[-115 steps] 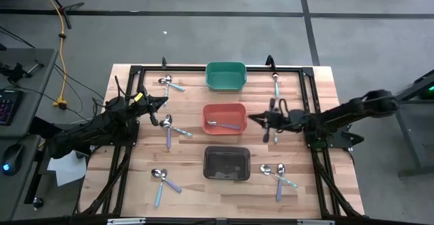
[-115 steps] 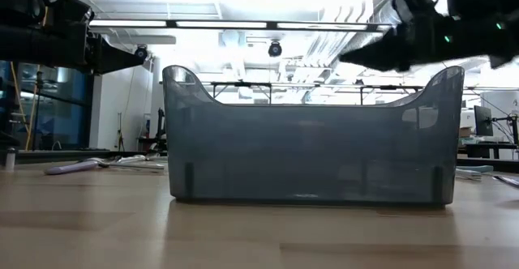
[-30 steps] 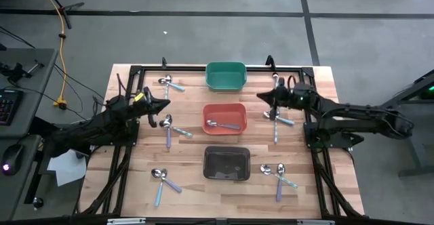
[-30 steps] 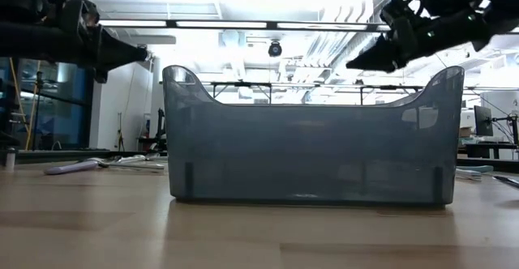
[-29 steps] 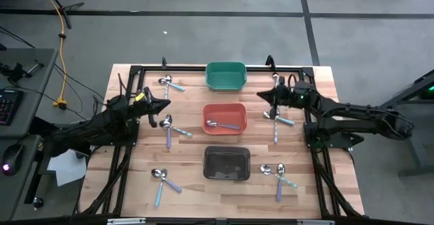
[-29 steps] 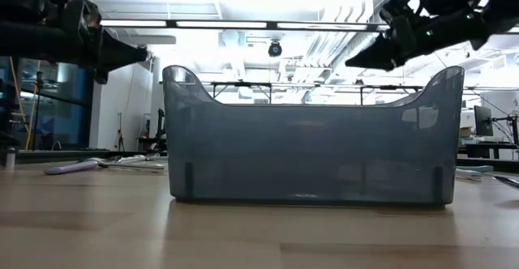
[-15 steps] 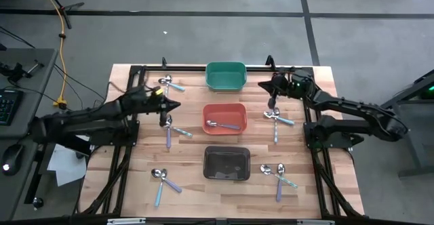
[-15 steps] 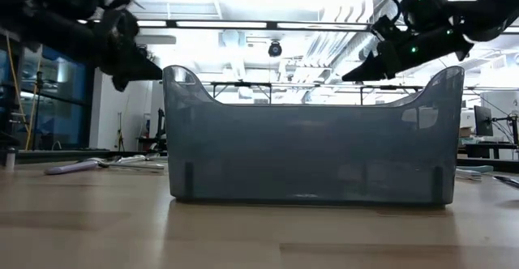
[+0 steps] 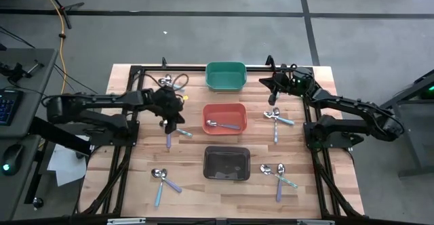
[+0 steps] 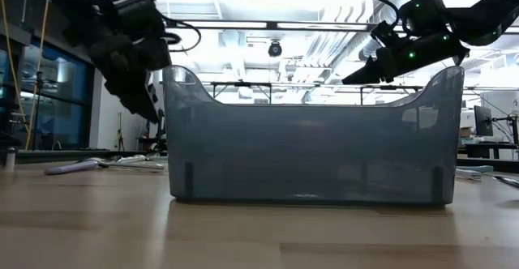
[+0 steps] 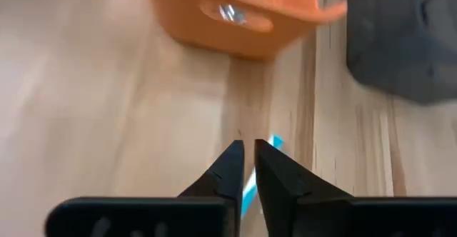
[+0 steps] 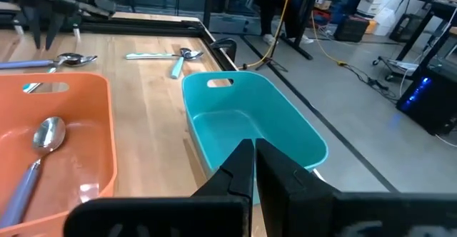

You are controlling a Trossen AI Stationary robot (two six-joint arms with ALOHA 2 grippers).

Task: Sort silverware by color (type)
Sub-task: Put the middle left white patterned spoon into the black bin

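The red-orange bin (image 9: 224, 118) sits mid-table with one lavender-handled spoon (image 9: 222, 125) lying inside it. Just to its left, the left gripper (image 9: 169, 122) hangs over a pair of spoons (image 9: 169, 129), its fingers pressed nearly together, apparently holding nothing. To the bin's upper right, beside the green bin (image 9: 225, 76), the right gripper (image 9: 268, 83) hovers, fingers closed and empty.

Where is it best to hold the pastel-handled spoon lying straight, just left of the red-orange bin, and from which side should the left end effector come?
Grip the pastel-handled metal spoon at the middle of its slim handle, coming straight down from above, where the left end effector hovers. It lies flat on the wooden table, and near its bowl a second spoon crowds it.
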